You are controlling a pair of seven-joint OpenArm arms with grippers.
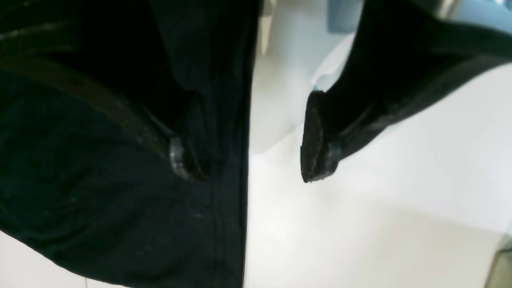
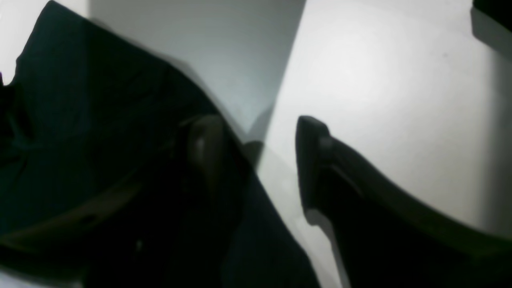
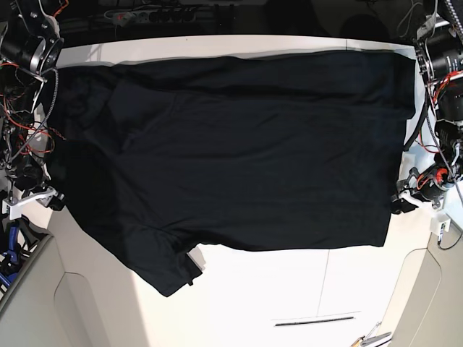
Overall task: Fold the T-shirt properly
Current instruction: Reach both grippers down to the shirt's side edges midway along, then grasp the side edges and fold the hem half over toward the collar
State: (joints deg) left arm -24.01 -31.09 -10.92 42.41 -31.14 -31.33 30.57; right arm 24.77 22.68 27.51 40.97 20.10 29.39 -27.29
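Observation:
The black T-shirt [image 3: 239, 152] lies spread flat across the white table [image 3: 275, 289], with one sleeve [image 3: 170, 271] pointing toward the front edge. At its right edge my left gripper [image 3: 396, 204] is open. In the left wrist view the left gripper [image 1: 250, 160] straddles the T-shirt's edge [image 1: 236, 180], one fingertip [image 1: 182, 158] over cloth and the other over bare table. At the shirt's left edge my right gripper [image 3: 56, 201] is open too. In the right wrist view the right gripper [image 2: 256, 160] has one finger [image 2: 204, 148] against the T-shirt [image 2: 80, 140] and the other above the table.
Both arm bases with loose red and black wires [image 3: 29, 130] flank the table. A power strip [image 3: 145, 13] lies behind the back edge. A dark slot [image 3: 316, 320] runs near the table's front. Pale panels stand at the front corners.

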